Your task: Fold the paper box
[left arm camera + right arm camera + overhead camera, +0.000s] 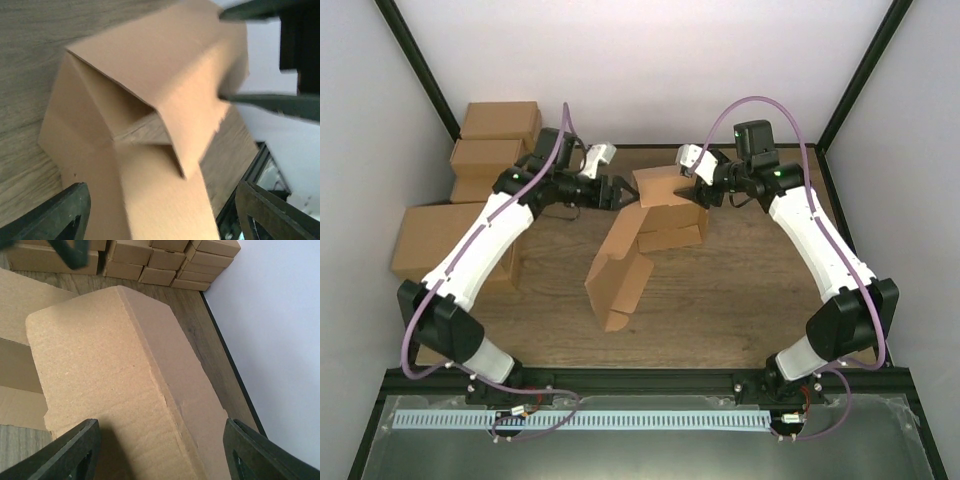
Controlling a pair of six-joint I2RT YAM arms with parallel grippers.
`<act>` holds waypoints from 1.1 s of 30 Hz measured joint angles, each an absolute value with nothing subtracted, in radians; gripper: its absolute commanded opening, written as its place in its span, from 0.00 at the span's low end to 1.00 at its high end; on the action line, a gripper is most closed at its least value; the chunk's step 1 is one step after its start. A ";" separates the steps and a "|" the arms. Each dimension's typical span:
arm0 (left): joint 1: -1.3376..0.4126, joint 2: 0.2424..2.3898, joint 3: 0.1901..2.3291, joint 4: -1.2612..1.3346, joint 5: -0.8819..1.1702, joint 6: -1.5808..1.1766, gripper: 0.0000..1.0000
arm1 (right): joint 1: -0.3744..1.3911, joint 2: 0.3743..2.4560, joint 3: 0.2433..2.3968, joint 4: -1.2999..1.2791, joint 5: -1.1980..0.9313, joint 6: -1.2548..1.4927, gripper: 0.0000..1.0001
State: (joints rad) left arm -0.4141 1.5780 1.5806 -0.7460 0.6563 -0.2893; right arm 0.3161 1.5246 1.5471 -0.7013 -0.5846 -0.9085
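The paper box [638, 235] is a brown die-cut cardboard piece, partly folded, standing up from the middle of the wooden table with one long panel reaching toward the front. My left gripper [616, 193] is open at its upper left side; in the left wrist view [160, 215] a cardboard panel [150, 190] lies between the spread fingers [65, 210]. My right gripper [693, 186] holds the raised top flap; in the right wrist view [165, 455] that flap [110, 380] fills the gap between the fingers [75, 450]. Only the right gripper is holding the card.
Several smaller brown cartons [498, 140] are stacked at the back left, with a larger one [440, 240] in front of them; they also show in the right wrist view [165, 260]. Black frame posts [860, 80] and white walls enclose the table.
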 measured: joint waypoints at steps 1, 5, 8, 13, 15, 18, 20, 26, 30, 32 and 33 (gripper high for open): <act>-0.433 1.546 1.579 -0.782 0.599 -0.268 0.91 | 0.318 1.525 1.542 -0.697 -0.579 -0.910 0.71; -0.568 1.482 1.582 -0.850 0.413 -0.210 0.95 | 0.323 1.525 1.540 -0.686 -0.564 -0.920 0.71; -0.728 1.460 1.608 -0.911 0.220 -0.170 0.99 | 0.331 1.525 1.540 -0.682 -0.557 -0.924 0.71; -0.937 1.465 1.647 -0.995 -0.149 -0.133 1.00 | 0.342 1.525 1.540 -0.678 -0.551 -0.925 0.71; -1.002 1.481 1.655 -1.024 -0.297 -0.126 1.00 | 0.345 1.525 1.540 -0.678 -0.548 -0.924 0.71; -1.090 1.528 1.655 -1.071 -0.506 -0.125 0.99 | 0.348 1.525 1.540 -0.678 -0.544 -0.923 0.71; -1.133 1.573 1.655 -1.102 -0.613 -0.126 0.95 | 0.350 1.525 1.540 -0.678 -0.540 -0.923 0.71; -1.169 1.632 1.634 -1.155 -0.789 -0.133 0.62 | 0.350 1.525 1.540 -0.671 -0.529 -0.923 0.70; -1.169 1.621 1.613 -1.156 -0.844 -0.134 0.42 | 0.350 1.525 1.539 -0.664 -0.522 -0.924 0.70; -1.169 1.597 1.590 -1.143 -0.849 -0.127 0.37 | 0.351 1.525 1.539 -0.663 -0.511 -0.924 0.69; -1.169 1.581 1.578 -1.135 -0.847 -0.124 0.34 | 0.351 1.525 1.540 -0.662 -0.505 -0.924 0.69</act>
State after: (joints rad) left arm -1.1687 1.5806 1.5780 -1.1351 -0.8471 -0.1242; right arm 0.3508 1.5249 1.5398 -0.6624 -0.5045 -0.9241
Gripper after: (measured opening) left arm 0.411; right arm 0.696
